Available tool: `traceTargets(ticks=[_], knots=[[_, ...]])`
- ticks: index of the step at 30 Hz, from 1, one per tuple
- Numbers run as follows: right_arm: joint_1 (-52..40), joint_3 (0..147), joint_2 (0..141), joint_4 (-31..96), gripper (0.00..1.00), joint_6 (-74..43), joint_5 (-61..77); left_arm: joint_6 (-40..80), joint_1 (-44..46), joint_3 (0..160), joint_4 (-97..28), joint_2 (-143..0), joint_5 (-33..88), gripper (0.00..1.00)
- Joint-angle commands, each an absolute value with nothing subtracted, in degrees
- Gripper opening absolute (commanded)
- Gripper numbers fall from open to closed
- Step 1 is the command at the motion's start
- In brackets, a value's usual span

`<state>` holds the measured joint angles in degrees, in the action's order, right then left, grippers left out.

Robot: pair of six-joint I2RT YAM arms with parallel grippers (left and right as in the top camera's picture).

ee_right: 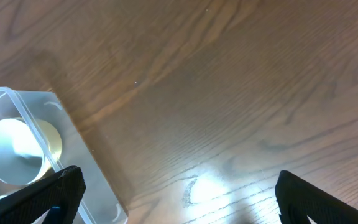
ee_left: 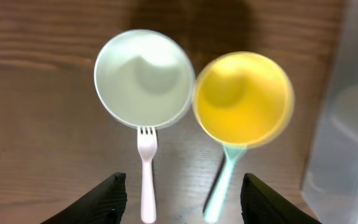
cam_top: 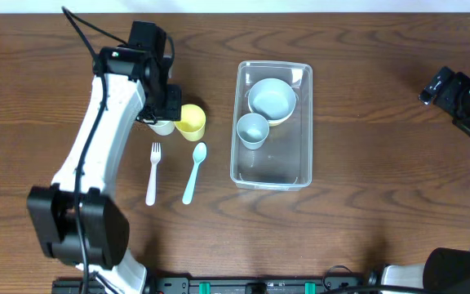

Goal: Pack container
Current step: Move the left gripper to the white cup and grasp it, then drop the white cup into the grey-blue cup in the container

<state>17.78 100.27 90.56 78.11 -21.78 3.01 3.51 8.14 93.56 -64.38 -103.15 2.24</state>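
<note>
One clear container (cam_top: 288, 166) sits right of the table's (cam_top: 365, 220) middle, holding one pale blue cup (cam_top: 252, 131) and one pale bowl (cam_top: 272, 98); a cream rim shows beneath it, perhaps a second bowl. To its left stand two more cups, one yellow (cam_top: 192, 122), one whitish (ee_left: 145, 78), above one white fork (cam_top: 152, 173) and one teal spoon (cam_top: 195, 171). The left gripper (ee_left: 182, 183) hovers over both cups, fingers spread and empty. The right gripper (ee_right: 179, 177), far right, is likewise spread and empty.

No readable text, labels, brands or numbers on anything in view
</note>
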Motion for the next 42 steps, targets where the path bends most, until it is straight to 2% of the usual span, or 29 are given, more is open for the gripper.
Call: traceTargets(ticks=[1, 6, 10, 15, 22, 25, 31, 37, 42], knots=[[17.98, 100.27, 90.72, 78.00, 0.99, -21.58, 2.79, 4.58, 4.03, 93.58, -62.17, -104.62, 2.74, 0.60], [17.98, 100.27, 90.72, 78.02, 0.99, -21.58, 2.81, 4.56, -0.36, 93.58, -58.00, -107.79, 2.85, 0.57], [17.98, 100.27, 90.72, 78.02, 0.99, -21.58, 2.81, 3.05, -0.89, 93.58, -57.54, -112.57, 7.79, 0.55], [17.98, 100.27, 90.72, 78.02, 0.99, -21.58, 2.81, 3.05, -0.93, 93.58, -57.34, -117.62, 7.94, 0.54], [17.98, 100.27, 90.72, 78.00, 0.99, -21.56, 2.81, 3.29, -0.97, 93.62, -55.59, -118.91, 7.94, 0.26], [17.98, 100.27, 90.72, 78.02, 0.99, -21.58, 2.81, 3.25, -0.97, 93.65, -55.55, -118.32, 7.88, 0.06], [17.98, 100.27, 90.72, 78.02, 0.99, -21.58, 2.81, 3.07, -0.95, 93.78, -56.23, -112.42, 3.09, 0.06], [17.98, 100.27, 90.72, 78.02, 0.99, -21.58, 2.81, 2.83, 0.32, 93.78, -56.90, -99.66, 4.25, 0.06], [17.98, 100.27, 90.72, 78.02, 0.99, -21.58, 2.81, 2.83, 8.05, 93.78, -58.65, -91.44, 6.00, 0.06]])
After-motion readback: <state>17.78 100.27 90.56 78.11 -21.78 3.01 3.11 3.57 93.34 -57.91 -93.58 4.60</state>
